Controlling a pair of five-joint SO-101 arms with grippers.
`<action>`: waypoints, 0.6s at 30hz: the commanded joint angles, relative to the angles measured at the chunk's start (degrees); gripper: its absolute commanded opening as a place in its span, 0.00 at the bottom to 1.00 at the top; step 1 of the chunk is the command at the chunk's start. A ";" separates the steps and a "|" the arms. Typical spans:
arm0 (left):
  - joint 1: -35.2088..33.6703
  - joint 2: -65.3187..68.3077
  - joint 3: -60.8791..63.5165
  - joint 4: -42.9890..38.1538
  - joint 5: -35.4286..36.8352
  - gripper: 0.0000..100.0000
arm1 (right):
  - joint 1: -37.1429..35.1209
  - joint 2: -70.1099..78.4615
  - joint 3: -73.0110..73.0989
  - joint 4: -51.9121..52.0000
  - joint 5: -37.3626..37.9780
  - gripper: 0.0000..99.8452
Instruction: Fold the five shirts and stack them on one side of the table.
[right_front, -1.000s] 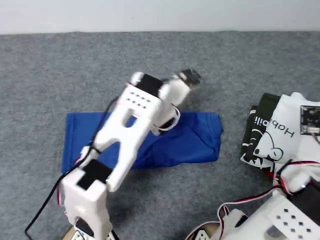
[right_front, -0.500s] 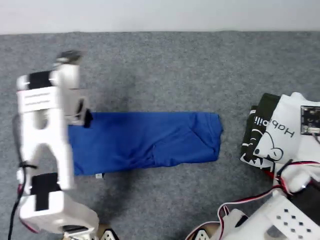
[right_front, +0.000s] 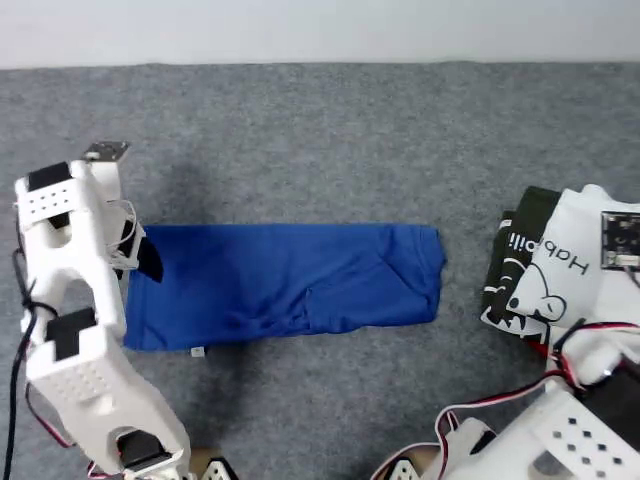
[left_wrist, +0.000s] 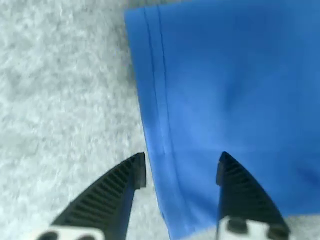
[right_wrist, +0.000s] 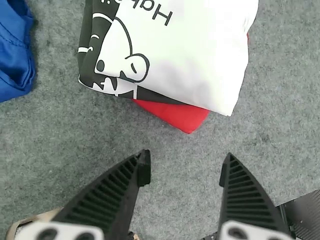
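- The blue shirt (right_front: 290, 275) lay folded into a long band across the middle of the grey table cover (right_front: 330, 130). One short end showed a stitched hem; the other end, toward the stack, was bunched.
- My left claw (left_wrist: 182, 162) hung at the hemmed end with its jaws spread wide and nothing between them. One finger was over blue cloth, the other over bare grey cover, and the hem ran between them. I could not tell whether the tips touched the cloth.
- The stack sat at the right side of the table, near the band's bunched end, with a strip of cover between them.
- In the stack, the white shirt (right_front: 575, 275) with black print was on top, a dark shirt (right_front: 522, 215) lay under it, and a red shirt (right_wrist: 172, 114) peeked out at the bottom.
- My right claw (right_wrist: 184, 162) hovered over bare cover just beside the red corner, jaws apart and empty.
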 joint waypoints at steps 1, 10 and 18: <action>0.26 2.02 -0.04 -3.52 -0.44 0.24 | -0.48 -0.57 -0.18 2.07 0.62 0.24; 2.55 12.92 -0.57 -5.10 1.58 0.21 | -0.57 -0.57 -0.18 2.07 0.62 0.24; 3.96 20.48 -10.15 0.26 2.37 0.00 | -0.57 -0.48 -0.18 2.07 0.62 0.24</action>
